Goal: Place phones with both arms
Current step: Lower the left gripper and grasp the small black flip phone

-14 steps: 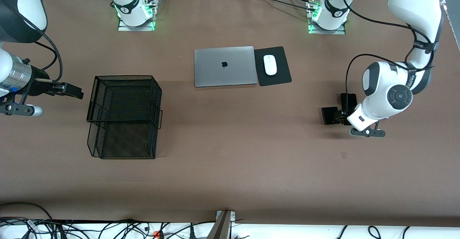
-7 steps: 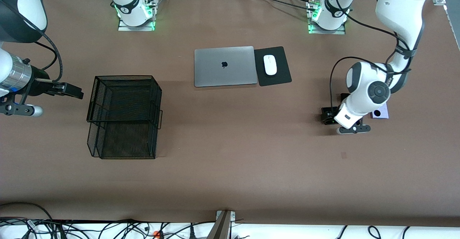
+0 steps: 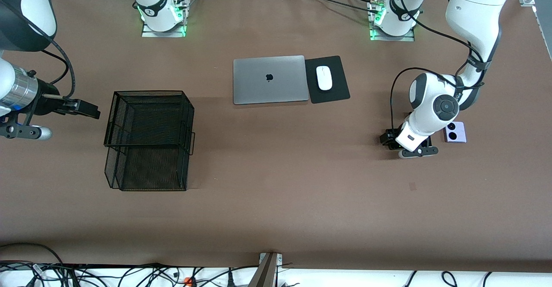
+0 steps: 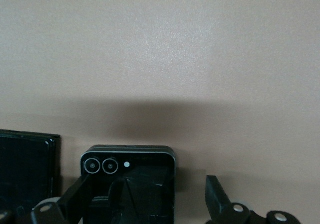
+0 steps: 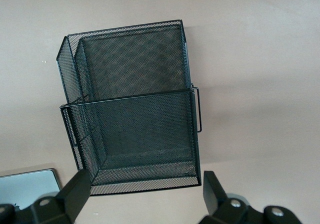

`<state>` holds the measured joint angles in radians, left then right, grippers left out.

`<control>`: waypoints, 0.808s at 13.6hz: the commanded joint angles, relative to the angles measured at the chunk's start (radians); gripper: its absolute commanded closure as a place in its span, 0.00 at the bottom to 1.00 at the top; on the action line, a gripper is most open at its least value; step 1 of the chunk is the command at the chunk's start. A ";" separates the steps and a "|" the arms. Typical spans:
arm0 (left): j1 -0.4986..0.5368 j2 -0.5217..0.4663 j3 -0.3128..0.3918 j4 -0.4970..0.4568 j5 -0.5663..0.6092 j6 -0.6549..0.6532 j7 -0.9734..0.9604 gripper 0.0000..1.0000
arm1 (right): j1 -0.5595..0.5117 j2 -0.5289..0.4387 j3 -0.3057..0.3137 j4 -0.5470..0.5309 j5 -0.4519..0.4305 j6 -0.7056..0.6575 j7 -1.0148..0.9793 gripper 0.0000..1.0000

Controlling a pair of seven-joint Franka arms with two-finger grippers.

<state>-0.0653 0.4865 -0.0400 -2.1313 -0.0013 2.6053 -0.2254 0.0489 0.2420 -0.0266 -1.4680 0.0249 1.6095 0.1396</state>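
left gripper [image 4: 145, 204]: we see it open low over the black flip phone [image 4: 132, 176] | slab phone [image 4: 26, 166] beside it | lavender phone [image 3: 455, 132] nearby toward the left arm's end | right gripper [image 3: 86, 108]: open, waiting by the mesh basket [image 3: 148, 138]

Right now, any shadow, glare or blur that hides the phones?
Left wrist view: soft shadow band over the black flip phone, lenses sharp, open left pincer blurred. Front view: even light; the arm covers most of it; lavender flip phone clear.
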 commanded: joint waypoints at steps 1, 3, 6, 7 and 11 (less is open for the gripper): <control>-0.001 -0.006 0.003 -0.013 -0.009 0.016 0.003 0.00 | 0.003 -0.003 0.001 0.011 -0.013 -0.014 0.009 0.00; 0.009 -0.009 0.005 -0.013 -0.006 0.015 0.014 0.00 | 0.003 -0.003 0.001 0.011 -0.013 -0.014 0.009 0.00; 0.010 -0.009 0.005 -0.015 -0.005 0.015 0.017 0.00 | 0.003 -0.003 0.001 0.011 -0.013 -0.014 0.008 0.00; 0.010 -0.009 0.005 -0.016 -0.005 0.015 0.017 0.00 | 0.003 -0.003 0.001 0.011 -0.013 -0.014 0.008 0.00; 0.010 -0.003 0.006 -0.053 -0.005 0.065 0.018 0.00 | 0.003 -0.003 0.001 0.009 -0.013 -0.014 0.008 0.00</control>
<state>-0.0566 0.4866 -0.0357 -2.1470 -0.0013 2.6334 -0.2239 0.0489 0.2420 -0.0267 -1.4680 0.0249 1.6094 0.1396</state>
